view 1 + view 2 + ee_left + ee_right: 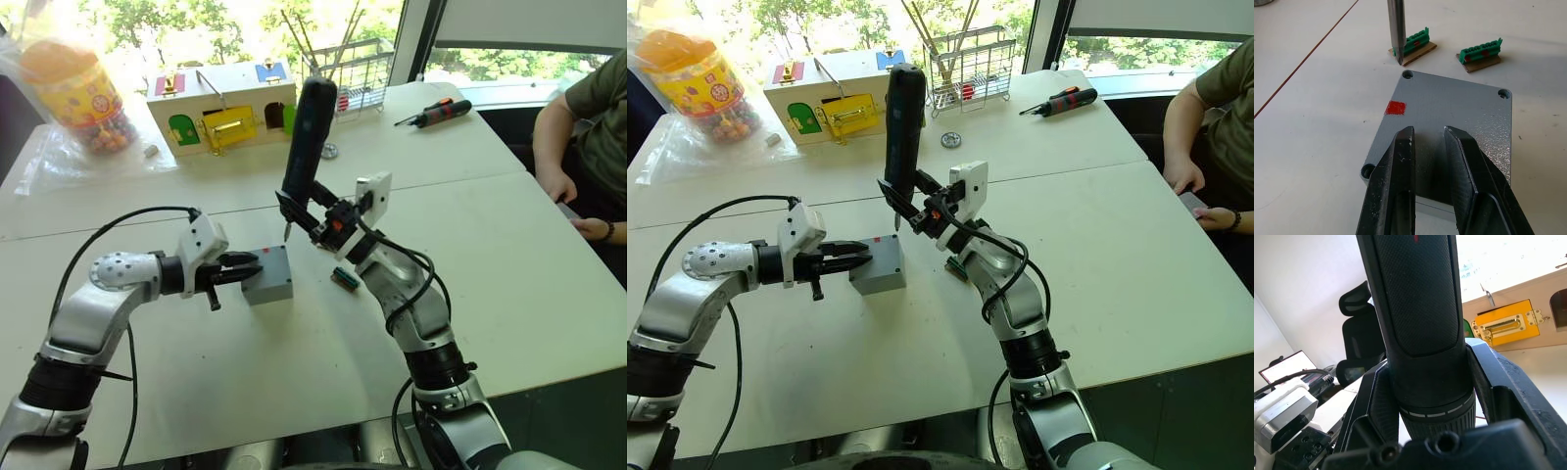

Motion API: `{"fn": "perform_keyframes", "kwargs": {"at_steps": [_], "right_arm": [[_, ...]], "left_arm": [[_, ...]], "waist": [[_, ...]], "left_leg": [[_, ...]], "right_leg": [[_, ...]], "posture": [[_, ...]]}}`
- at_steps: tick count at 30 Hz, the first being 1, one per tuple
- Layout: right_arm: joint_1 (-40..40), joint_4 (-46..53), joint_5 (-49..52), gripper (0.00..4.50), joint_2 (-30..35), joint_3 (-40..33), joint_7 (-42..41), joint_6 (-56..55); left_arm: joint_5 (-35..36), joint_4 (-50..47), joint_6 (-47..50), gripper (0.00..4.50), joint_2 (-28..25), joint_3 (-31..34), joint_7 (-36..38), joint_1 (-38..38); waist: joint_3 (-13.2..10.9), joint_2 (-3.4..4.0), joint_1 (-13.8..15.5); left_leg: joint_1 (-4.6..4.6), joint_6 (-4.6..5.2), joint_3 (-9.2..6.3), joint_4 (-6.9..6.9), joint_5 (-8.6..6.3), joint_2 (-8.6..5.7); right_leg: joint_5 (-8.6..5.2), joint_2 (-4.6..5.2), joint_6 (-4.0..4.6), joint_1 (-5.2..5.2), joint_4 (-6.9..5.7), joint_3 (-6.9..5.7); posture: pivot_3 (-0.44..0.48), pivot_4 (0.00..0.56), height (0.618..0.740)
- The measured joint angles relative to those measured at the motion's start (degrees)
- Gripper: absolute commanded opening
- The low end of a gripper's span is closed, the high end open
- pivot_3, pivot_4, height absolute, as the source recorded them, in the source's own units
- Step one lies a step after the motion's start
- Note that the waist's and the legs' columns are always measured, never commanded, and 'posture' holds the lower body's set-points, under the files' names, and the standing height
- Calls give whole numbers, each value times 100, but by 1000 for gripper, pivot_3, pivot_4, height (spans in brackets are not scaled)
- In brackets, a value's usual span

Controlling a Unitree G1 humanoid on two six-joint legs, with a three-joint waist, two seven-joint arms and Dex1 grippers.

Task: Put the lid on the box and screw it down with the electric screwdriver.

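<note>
Electric screwdriver [306, 132] near upright, bit down, above lid [1449, 112] corner

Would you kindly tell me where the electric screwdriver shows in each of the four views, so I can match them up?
Left eye view: electric screwdriver upright at centre, bit just beyond the lid.
Right eye view: left of centre, above the lid.
Left wrist view: its metal bit over the table by a corner hole.
Right wrist view: black body clamped in the right gripper.
Shared landmark: the lid's red square.
</note>
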State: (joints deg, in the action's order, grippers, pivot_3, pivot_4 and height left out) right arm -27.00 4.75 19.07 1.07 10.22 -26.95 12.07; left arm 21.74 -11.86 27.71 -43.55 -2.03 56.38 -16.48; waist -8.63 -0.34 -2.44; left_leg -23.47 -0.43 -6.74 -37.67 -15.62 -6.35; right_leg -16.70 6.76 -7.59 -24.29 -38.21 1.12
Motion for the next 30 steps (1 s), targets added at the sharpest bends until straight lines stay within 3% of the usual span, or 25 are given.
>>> {"fn": "perform_keyframes", "kwargs": {"at_steps": [30], "right_arm": [[130,2,-180,1752,16,196,-89,-81]], "left_arm": [[-41,119,-202,923,35,-67,42,-33]], "waist": [[2,1,-3]], "left_leg": [[5,0,0,3,0,0]], "right_leg": [[0,0,0,1,0,1]], "posture": [[0,150,740]]}}
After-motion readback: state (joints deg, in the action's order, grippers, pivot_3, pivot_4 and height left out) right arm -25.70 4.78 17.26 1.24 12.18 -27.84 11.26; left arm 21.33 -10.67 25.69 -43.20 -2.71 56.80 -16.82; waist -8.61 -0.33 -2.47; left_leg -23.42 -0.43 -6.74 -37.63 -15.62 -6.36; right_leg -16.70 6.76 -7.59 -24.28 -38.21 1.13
